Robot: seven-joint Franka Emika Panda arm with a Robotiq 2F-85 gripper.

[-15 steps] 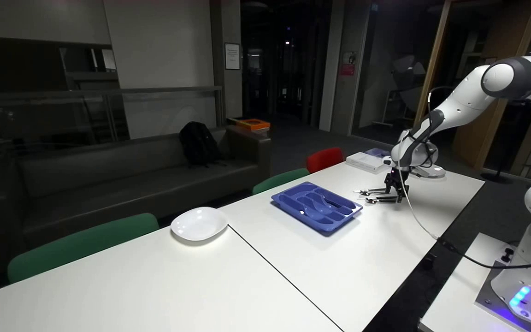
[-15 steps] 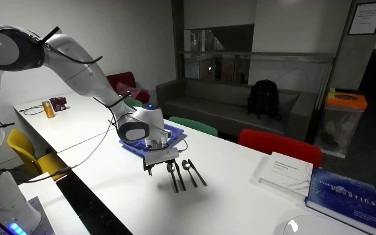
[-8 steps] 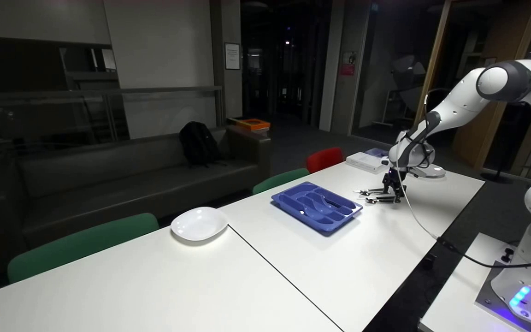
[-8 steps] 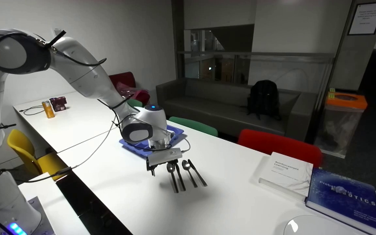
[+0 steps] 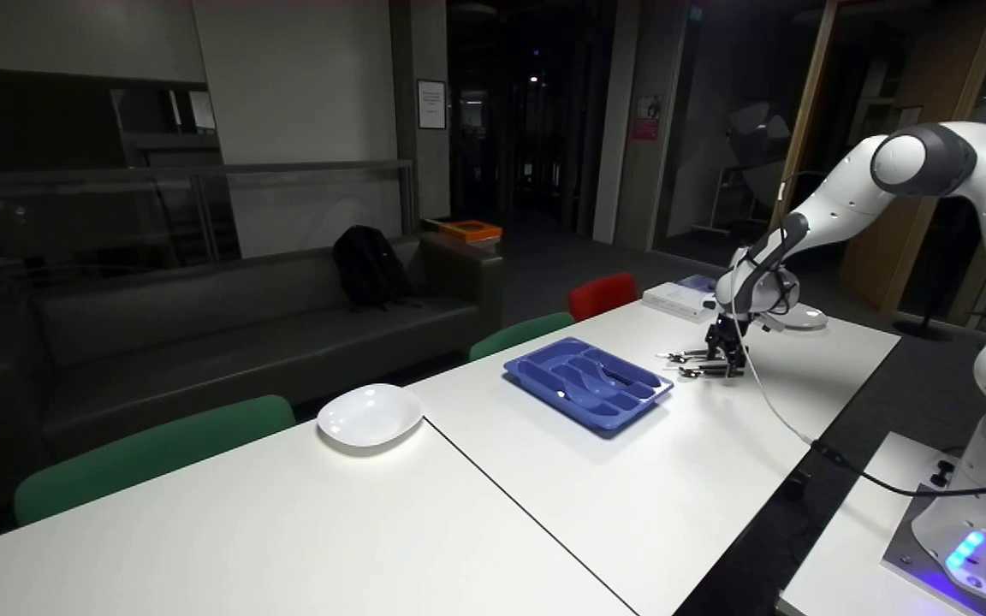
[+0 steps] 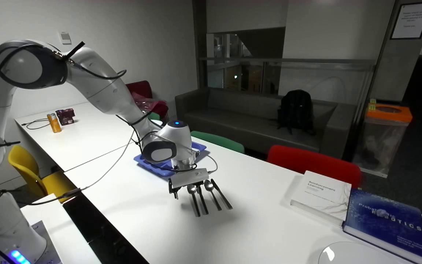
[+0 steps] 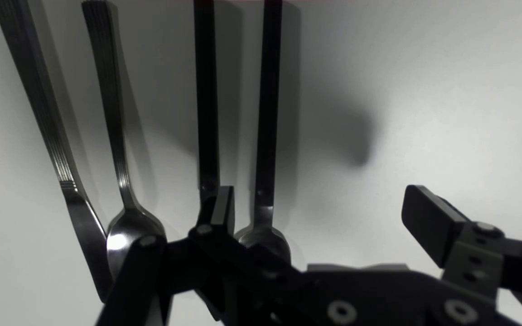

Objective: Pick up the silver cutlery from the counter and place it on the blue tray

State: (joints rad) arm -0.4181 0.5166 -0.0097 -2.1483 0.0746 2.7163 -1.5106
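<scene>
Silver cutlery (image 7: 207,127) lies unmoved, the hand (image 7: 319,208) (spread wide) now farther over it.

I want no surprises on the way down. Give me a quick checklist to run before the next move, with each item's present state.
1. Fingers open: ok, spread wide.
2. Nothing held: ok, the silver cutlery lies on the counter.
3. Rightmost spoon in the wrist view lined up between the fingers: ok.
4. Neighbouring utensil clear of the fingers: not ok, one of them partly covers it in that view, so contact seems possible.
5. Height of the fingers above the counter: cannot tell exactly.
6. Blue tray in place: ok, resting on the counter.
</scene>
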